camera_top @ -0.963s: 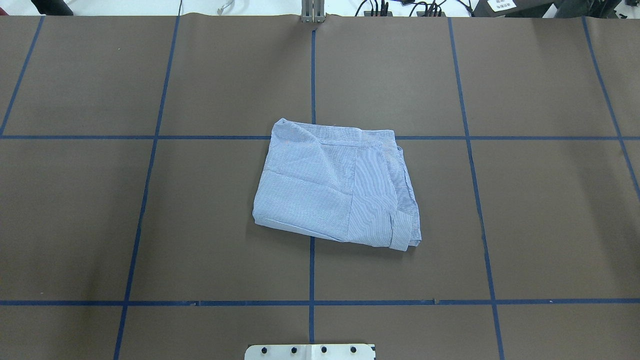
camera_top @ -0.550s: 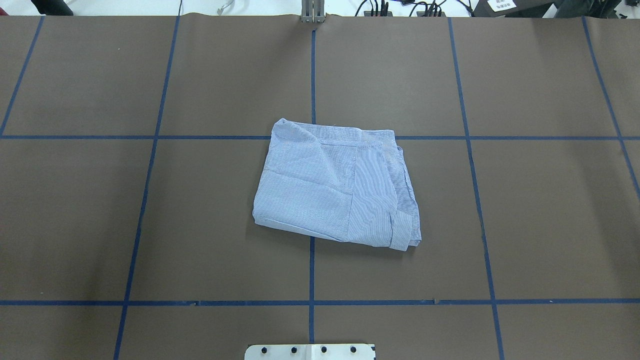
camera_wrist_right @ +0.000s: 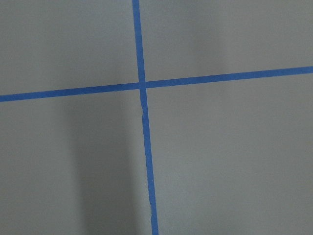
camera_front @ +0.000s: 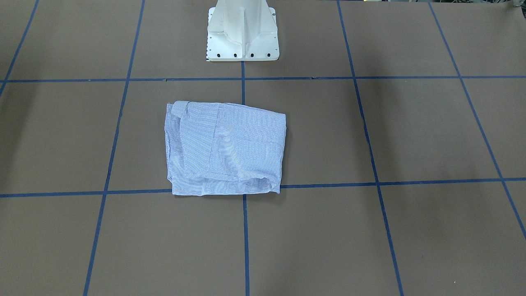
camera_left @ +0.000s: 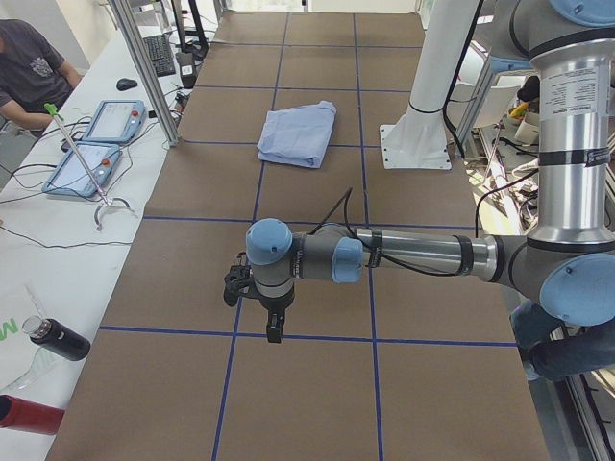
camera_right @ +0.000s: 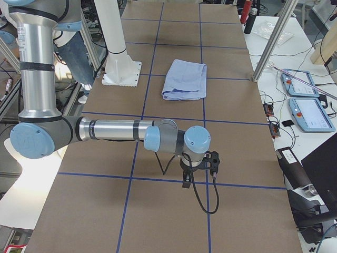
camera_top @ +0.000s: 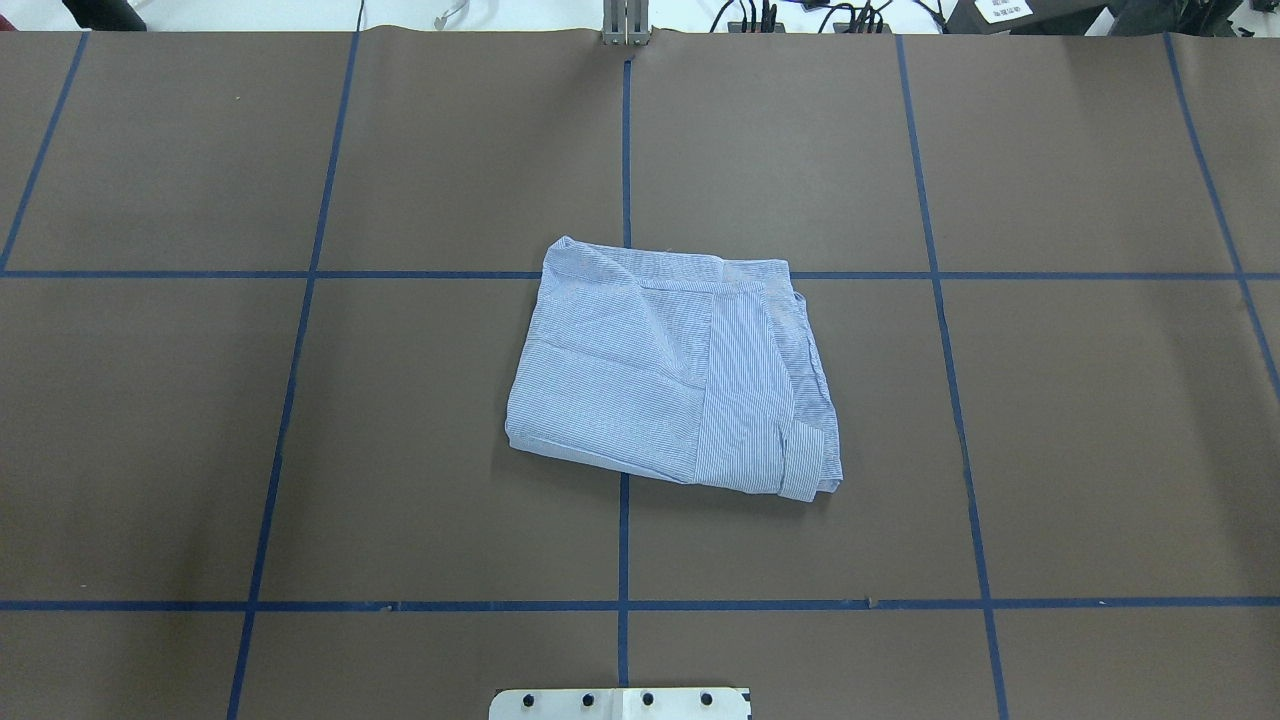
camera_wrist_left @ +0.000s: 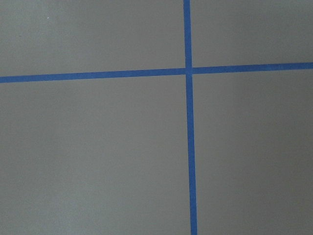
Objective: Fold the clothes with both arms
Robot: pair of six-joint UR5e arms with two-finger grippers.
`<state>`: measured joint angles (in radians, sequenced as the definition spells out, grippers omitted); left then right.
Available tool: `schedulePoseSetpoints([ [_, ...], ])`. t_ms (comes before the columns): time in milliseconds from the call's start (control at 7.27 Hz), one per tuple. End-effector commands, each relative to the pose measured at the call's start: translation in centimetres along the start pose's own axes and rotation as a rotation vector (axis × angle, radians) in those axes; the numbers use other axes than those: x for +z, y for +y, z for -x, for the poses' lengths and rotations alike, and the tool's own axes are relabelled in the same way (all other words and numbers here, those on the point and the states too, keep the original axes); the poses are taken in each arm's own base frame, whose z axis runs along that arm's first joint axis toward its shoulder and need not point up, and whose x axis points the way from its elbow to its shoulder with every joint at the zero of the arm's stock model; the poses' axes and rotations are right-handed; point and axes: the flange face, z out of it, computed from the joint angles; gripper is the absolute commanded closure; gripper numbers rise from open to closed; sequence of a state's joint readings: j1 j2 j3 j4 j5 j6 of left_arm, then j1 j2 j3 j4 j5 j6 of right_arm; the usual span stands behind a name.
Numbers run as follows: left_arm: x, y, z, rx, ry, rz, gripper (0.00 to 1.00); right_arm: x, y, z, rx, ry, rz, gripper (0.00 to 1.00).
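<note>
I see the shirt (camera_top: 672, 372) lying folded into a compact rectangle at the middle of the brown table (camera_top: 1100, 450), across a crossing of the blue tape lines (camera_top: 625, 150), one cuff on the side toward the white pedestal (camera_front: 242, 33). My left gripper (camera_left: 274, 334) hangs pointing down over one end of the table and my right gripper (camera_right: 186, 182) over the other, both well apart from the shirt. From these side views I cannot tell whether either is spread or pressed together.
</note>
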<state>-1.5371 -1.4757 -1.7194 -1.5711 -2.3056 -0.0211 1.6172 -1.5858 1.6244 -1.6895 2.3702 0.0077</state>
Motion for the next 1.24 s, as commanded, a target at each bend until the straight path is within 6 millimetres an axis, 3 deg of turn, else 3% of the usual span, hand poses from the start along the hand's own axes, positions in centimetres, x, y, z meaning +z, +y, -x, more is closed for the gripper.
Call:
schedulePoseSetpoints([
  [0, -0.02, -0.01, -0.03, 0.002, 0.002, -0.001, 0.0, -0.02, 0.03, -0.05, 0.002, -0.001, 0.0, 0.0],
  [1101, -0.43, -0.3, -0.79, 0.007, 0.05, -0.008, 0.0, -0.08, 0.13, 0.11, 0.005, -0.011, 0.002, 0.0],
])
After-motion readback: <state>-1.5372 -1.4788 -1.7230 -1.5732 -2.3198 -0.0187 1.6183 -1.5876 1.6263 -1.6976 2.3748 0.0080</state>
